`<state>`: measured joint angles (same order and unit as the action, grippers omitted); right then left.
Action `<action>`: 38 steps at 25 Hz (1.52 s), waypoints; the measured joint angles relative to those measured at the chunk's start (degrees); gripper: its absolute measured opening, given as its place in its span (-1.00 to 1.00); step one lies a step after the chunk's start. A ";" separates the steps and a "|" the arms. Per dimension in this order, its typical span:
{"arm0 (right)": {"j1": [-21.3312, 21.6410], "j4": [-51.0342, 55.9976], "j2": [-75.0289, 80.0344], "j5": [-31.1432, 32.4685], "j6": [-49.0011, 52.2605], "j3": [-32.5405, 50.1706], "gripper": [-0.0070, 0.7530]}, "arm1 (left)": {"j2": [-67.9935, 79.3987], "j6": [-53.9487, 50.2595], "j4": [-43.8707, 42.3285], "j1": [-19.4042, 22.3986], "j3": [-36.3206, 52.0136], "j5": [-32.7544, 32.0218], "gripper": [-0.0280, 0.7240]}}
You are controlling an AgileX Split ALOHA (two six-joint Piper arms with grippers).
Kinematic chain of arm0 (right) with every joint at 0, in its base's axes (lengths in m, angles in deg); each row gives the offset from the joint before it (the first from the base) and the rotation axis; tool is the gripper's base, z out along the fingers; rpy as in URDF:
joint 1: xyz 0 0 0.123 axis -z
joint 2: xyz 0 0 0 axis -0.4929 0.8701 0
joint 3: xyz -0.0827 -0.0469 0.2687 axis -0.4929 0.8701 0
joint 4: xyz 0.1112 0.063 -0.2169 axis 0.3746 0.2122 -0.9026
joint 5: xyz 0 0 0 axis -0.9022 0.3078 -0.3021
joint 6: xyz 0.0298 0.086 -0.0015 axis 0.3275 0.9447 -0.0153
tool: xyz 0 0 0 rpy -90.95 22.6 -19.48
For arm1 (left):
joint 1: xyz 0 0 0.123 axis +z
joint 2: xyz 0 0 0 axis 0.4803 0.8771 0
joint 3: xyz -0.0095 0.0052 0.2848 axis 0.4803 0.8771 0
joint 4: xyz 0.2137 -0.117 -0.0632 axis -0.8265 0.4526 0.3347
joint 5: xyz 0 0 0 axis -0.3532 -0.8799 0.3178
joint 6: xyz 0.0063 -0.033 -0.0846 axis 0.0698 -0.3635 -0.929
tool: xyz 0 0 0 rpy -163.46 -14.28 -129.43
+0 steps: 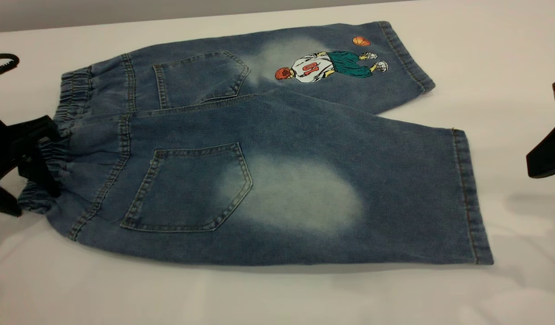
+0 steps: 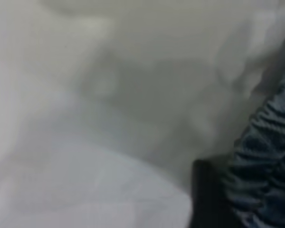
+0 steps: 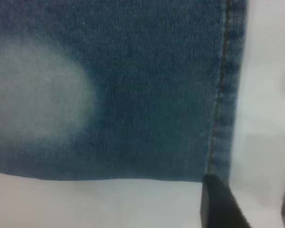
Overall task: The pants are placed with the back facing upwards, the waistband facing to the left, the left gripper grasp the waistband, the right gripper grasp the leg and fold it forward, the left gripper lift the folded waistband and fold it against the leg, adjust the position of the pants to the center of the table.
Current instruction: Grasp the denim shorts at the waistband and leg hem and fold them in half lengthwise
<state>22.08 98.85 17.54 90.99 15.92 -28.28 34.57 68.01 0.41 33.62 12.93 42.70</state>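
Observation:
The pants (image 1: 277, 149) lie flat on the table (image 1: 498, 58), back pockets up. The ruched waistband (image 1: 72, 92) points left. My left gripper (image 1: 35, 153) is at the near part of the waistband and overlaps it. In the left wrist view a black part of it (image 2: 206, 199) sits right against the gathered waistband (image 2: 270, 161). The near leg (image 1: 304, 198) carries a pale oval patch. My right gripper (image 1: 548, 155) hovers to the right of this leg's hem, off the cloth. Seen from the right wrist, it (image 3: 254, 209) is open over bare table beside the corner of the leg (image 3: 133, 95).
The far leg with the basketball-player print (image 1: 327, 65) lies flat behind the near one. A black cable loop (image 1: 4, 61) sits at the far left. The table's back edge (image 1: 123, 20) runs along the top. Bare table surrounds the pants.

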 joint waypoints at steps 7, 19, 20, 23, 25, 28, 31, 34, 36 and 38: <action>0.00 1.31 0.00 2.26 0.27 0.00 -0.35 | -0.23 0.31 -0.22 0.00 0.00 1.36 -0.64; 0.00 6.45 9.88 3.32 -8.67 0.00 -0.34 | -8.57 4.07 -0.62 -0.05 0.12 -2.40 -0.64; 0.00 6.40 11.67 3.32 -9.39 0.00 -0.34 | -8.57 4.62 -0.63 -0.05 0.06 -2.47 -0.64; 0.00 8.45 16.88 3.21 -11.22 0.00 -0.29 | -8.57 4.62 -0.61 -0.05 0.06 -3.00 -0.64; 0.00 10.75 20.33 3.70 -13.06 0.00 -0.22 | -8.57 4.62 -0.56 -0.05 0.06 -3.00 -0.64; 0.00 14.77 24.54 6.85 -17.27 0.00 -0.06 | -8.57 4.62 -0.55 -0.05 0.06 -2.86 -0.64; 0.00 19.96 26.88 9.49 -23.06 0.00 0.14 | -8.57 4.62 -0.45 -0.05 0.06 -2.63 -0.64; 0.00 26.60 26.89 9.45 -30.12 -0.06 0.29 | -8.57 4.62 -0.45 -0.05 0.06 -2.56 -0.64; 0.00 31.11 26.89 7.78 -34.08 -0.06 0.34 | -8.57 4.62 -0.45 -0.05 0.06 -2.50 -0.64; 0.00 34.71 27.44 7.20 -37.33 -0.59 0.36 | -8.57 4.62 -0.45 -0.05 0.06 -2.50 -0.64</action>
<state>22.08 133.56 44.98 98.19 -21.41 -28.87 26.00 72.64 -0.04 33.56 13.00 40.20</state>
